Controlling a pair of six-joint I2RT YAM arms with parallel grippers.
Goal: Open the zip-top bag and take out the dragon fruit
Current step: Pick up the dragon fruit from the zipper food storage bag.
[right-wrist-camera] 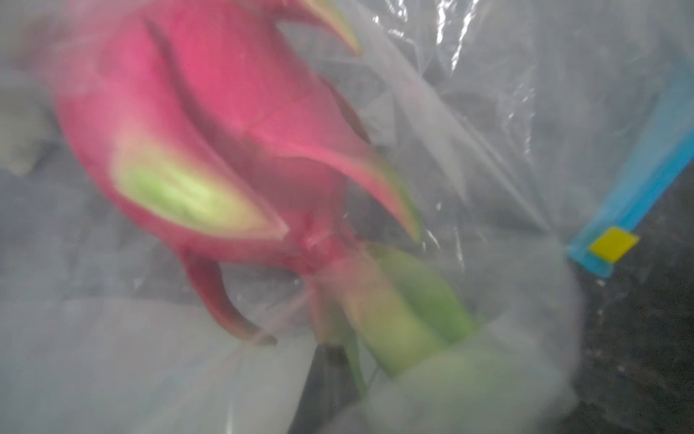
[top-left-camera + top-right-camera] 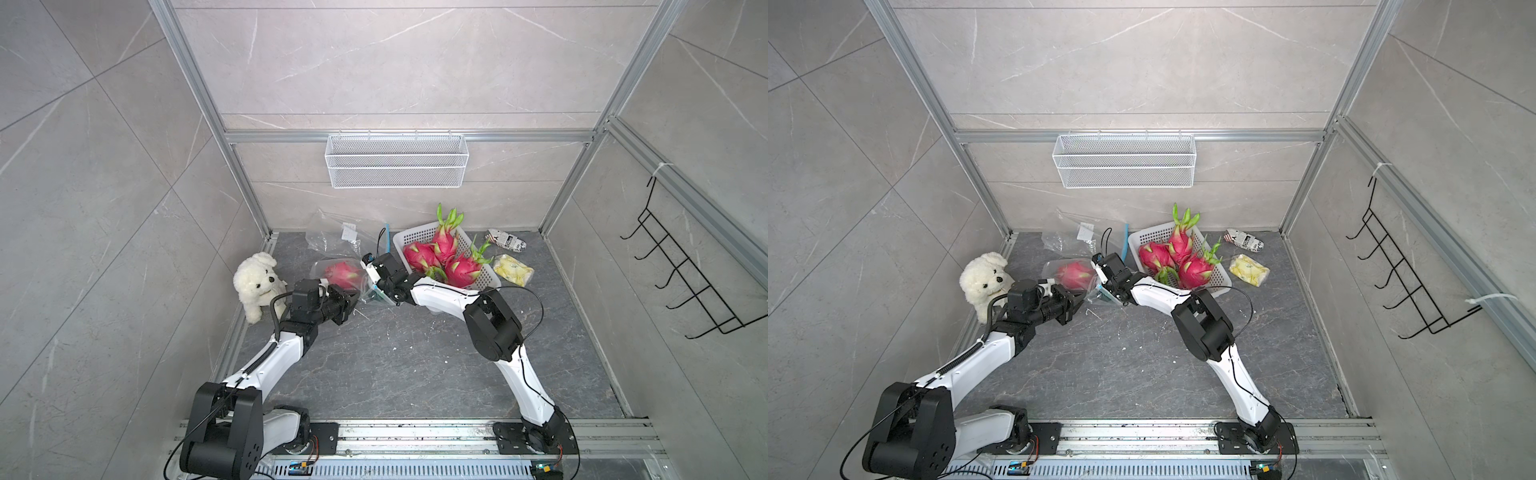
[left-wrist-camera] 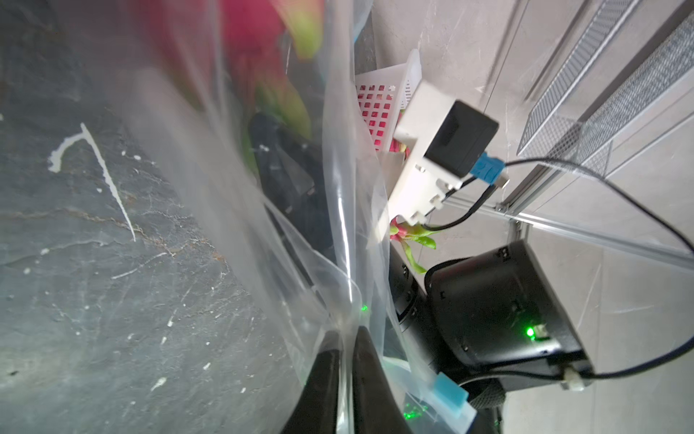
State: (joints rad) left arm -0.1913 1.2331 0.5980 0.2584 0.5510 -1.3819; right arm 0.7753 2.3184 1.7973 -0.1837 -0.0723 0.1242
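1. Three magenta-pink, green-scaled oval dragon fruits (image 2: 446, 245) lie in the white perforated plastic basket (image 2: 400, 242) at one o'clock on the dark stone table (image 2: 395, 365). We judge that share of the job finished.
2. The fourth dragon fruit (image 2: 341, 275) lies at eleven o'clock, enclosed in the clear plastic zip-top bag (image 2: 319, 270). Its green tuft points toward the bag's blue zip strip (image 1: 638, 180).
3. A second clear bag (image 2: 332, 232), crumpled and apparently empty, lies farther back at eleven o'clock.
4. The left gripper (image 3: 347, 338) is at the five o'clock side of the bagged fruit. Its jaws are nearly together, with a fold of the bag's film pinched between them.
5. The right gripper (image 2: 368, 282) is at the three o'clock side of that fruit, at the bag's zip end, with its jaws fully closed. We cannot tell whether they pinch film, the tuft or nothing, because its wrist view is blurred.
6. We judge the task about three quarters done. What remains is to part the bag's mouth fully, draw the last fruit out, and probably set it with the others.
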